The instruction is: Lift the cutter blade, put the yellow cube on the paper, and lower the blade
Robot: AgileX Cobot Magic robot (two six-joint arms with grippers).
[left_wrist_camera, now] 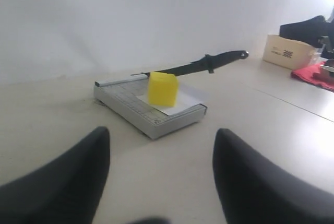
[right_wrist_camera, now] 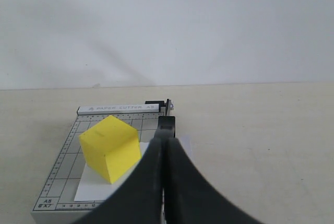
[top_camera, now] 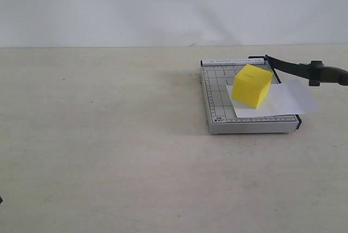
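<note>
Exterior view findings: the yellow cube (top_camera: 252, 85) is seen resting on the paper (top_camera: 293, 100), which is laid across the grey cutter base (top_camera: 217, 102) and overhangs its blade side. The cutter blade (top_camera: 288, 68) is found raised at an angle, with no gripper on its handle (top_camera: 326, 73). The left gripper (left_wrist_camera: 162, 138) is recorded wide open and empty, well apart from the cutter. The right gripper (right_wrist_camera: 166, 148) is noted with fingers pressed together, nothing seen between them. Raising and placement are judged complete; lowering of the blade is outstanding.

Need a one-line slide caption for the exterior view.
Yellow cube resting on the paper on the cutter base, blade raised, not yet lowered.
</note>
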